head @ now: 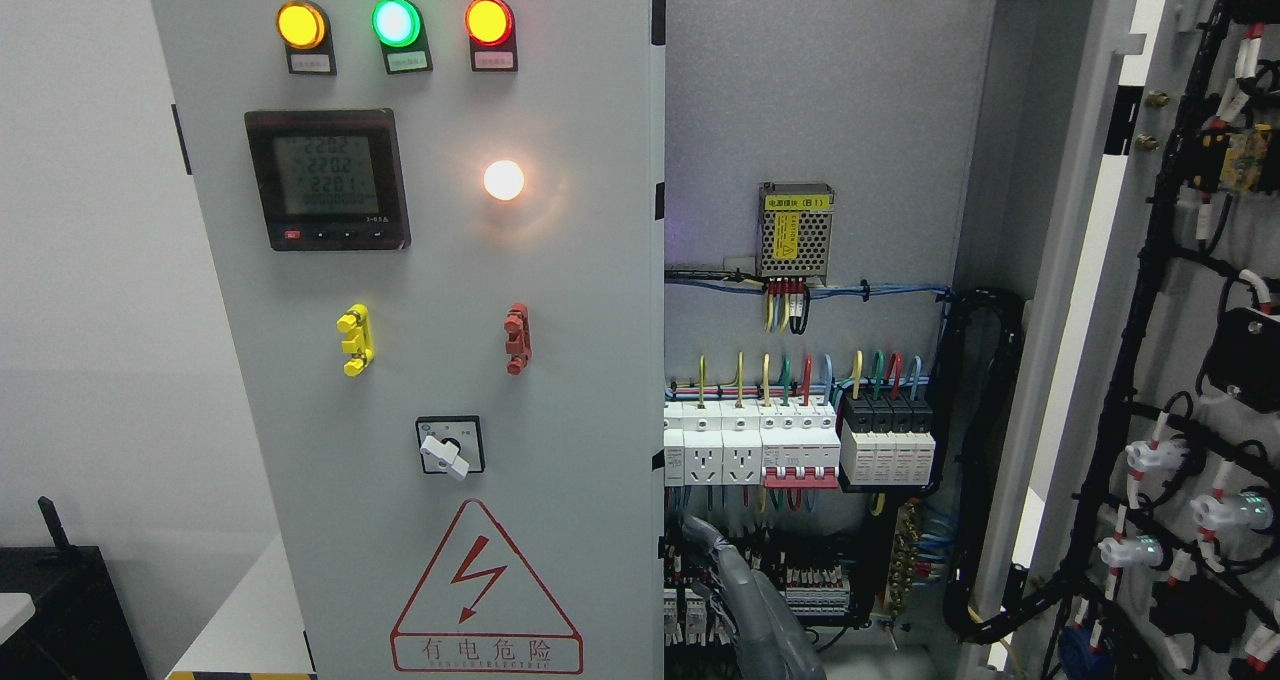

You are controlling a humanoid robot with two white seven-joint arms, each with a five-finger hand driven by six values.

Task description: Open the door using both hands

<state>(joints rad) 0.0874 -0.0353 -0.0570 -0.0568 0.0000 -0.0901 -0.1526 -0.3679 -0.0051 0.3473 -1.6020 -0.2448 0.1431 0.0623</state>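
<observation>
The grey cabinet's left door (430, 360) stands closed, carrying three indicator lamps, a meter (328, 180), a rotary switch (450, 447) and a red shock-warning triangle (486, 600). The right door (1130, 360) is swung wide open to the right, its wired inner face toward me. A grey covered arm rises from the bottom edge just right of the middle. My right hand (700, 540) sits low in the opening, close to the left door's free edge (660, 520). Its shape blends into the wiring behind it. My left arm does not show.
Inside the cabinet are a power supply (795, 228), a row of breakers and sockets (800, 445), and a black cable bundle (985, 460) running to the open door. A white wall and a black box (60, 610) are at the left.
</observation>
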